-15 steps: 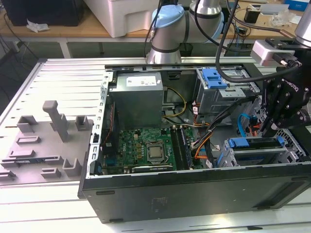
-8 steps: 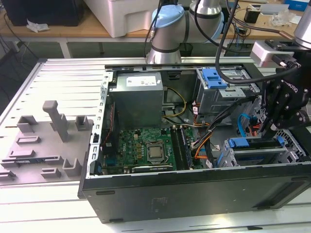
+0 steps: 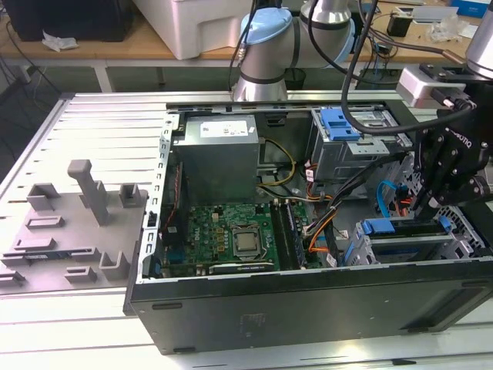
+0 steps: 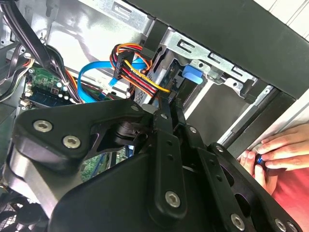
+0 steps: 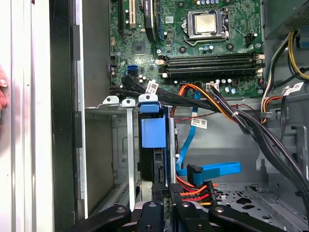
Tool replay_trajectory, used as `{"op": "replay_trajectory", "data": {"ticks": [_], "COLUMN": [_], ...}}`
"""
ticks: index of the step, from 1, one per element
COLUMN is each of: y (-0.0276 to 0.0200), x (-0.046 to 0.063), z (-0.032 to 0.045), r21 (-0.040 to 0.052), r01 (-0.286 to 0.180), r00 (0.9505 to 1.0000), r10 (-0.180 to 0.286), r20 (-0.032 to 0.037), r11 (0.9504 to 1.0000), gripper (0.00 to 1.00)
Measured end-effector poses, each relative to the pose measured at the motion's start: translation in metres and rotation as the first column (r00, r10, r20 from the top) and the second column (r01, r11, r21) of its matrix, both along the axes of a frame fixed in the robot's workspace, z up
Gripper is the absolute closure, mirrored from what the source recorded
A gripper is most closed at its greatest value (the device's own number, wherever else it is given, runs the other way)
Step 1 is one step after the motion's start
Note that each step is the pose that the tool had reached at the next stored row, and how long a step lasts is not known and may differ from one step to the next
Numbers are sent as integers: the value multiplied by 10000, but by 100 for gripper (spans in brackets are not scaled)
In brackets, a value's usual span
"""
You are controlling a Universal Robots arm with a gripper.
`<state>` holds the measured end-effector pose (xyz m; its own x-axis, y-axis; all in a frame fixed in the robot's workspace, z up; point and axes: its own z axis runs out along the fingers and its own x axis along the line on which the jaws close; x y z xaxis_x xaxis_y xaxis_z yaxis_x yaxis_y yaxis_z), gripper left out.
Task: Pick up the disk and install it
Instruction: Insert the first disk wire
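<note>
First wrist view: the flat silver disk in its blue plastic carrier frame (image 5: 153, 140) stands on edge in the grey metal drive bay, directly ahead of the black pincer (image 5: 166, 193), long axis running away from it. Pincer looks clenched on the disk's near edge. Second wrist view adds a person's hand (image 4: 273, 154) beside the black computer case (image 4: 231, 34).

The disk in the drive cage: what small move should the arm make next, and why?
Probably a slow push along the slot: the disk already stands in the drive cage, with the hand right at its end.
</note>
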<state>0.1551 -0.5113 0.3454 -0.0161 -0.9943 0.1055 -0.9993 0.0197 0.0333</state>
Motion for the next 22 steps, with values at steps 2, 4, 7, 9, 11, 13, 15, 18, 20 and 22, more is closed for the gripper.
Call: {"op": "replay_trajectory", "data": {"ticks": [2, 4, 7, 9, 11, 13, 15, 18, 20, 22], "y": [0, 0, 0, 0, 0, 0, 0, 0, 0, 0], "x": [0, 0, 0, 0, 1, 1, 2, 2, 2, 2], "z": [-2, -11, -14, -50, -50, -51, -53, -55, -58, -66], "r21": [1, 1, 0, 0, 0, 0, -1, 0, 0, 0], "r01": [-13, -13, -13, -12, -12, -12, -13, -13, -13, -13], "r00": [10000, 10000, 10000, 10000, 10000, 10000, 10000, 10000, 10000, 10000], "r10": [13, 13, 13, 12, 12, 12, 13, 13, 13, 13], "r20": [0, 0, 0, 0, 0, 0, 0, 0, 0, 0], "r11": [10000, 10000, 10000, 10000, 10000, 10000, 10000, 10000, 10000, 10000], "gripper": [83, 83, 83, 83, 83, 83, 83, 83, 83, 83]}}
